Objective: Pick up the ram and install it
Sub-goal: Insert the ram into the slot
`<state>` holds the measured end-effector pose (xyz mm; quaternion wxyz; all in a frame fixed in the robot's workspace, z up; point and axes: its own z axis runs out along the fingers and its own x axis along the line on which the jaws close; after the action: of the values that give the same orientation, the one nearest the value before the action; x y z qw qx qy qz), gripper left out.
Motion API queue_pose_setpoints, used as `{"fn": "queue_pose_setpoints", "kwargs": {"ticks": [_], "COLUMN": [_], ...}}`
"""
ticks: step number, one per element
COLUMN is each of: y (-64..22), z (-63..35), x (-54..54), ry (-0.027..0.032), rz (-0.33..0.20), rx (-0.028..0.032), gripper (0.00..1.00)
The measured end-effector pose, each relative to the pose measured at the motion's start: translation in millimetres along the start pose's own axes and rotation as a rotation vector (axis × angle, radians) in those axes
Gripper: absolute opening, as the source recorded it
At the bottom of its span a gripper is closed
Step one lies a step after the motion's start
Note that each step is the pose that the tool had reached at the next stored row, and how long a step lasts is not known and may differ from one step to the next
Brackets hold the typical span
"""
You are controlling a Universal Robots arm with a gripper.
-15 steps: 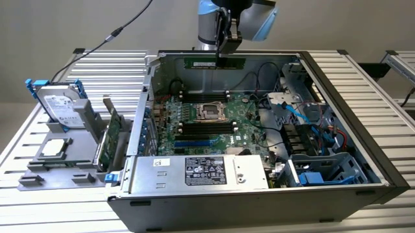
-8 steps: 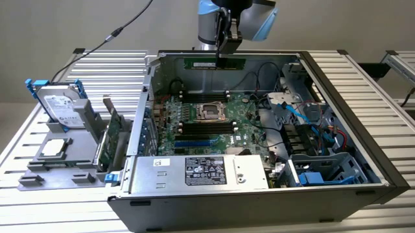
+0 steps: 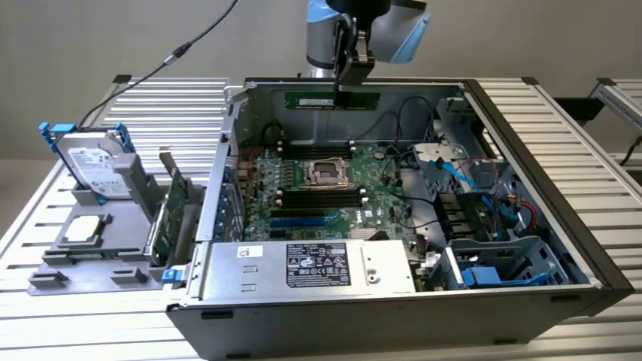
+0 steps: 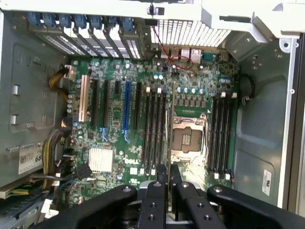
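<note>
The ram (image 3: 316,100), a narrow green stick, hangs level over the far side of the open computer case (image 3: 522,150), above the motherboard (image 3: 301,188). My gripper (image 3: 346,89) comes down from above and is shut on the ram near its middle. In the wrist view the black fingers (image 4: 162,183) are nearly together, and a thin edge between them runs out over the board. Black memory slots (image 3: 321,197) lie on both sides of the CPU socket (image 3: 326,171); the wrist view shows these slots (image 4: 155,129) and the socket (image 4: 186,138) directly below.
On the exterior view's left, a grey fixture (image 3: 60,274) holds a silver hard drive with blue rails (image 3: 95,169), a tall green expansion card (image 3: 176,203) and a square chip (image 3: 86,229). The power supply (image 3: 311,267) fills the case front. Blue cables (image 3: 471,188) and a drive cage (image 3: 501,263) crowd the right.
</note>
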<state>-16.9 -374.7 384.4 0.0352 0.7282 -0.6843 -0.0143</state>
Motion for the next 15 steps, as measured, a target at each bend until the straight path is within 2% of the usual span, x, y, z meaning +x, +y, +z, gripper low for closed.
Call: {"fn": "queue_pose_setpoints", "kwargs": {"ticks": [15], "y": [3.5], "z": [28.9], "x": [-1.1], "ry": [0.0000], "rz": [0.000], "rx": [0.0001], "gripper": [0.14]}}
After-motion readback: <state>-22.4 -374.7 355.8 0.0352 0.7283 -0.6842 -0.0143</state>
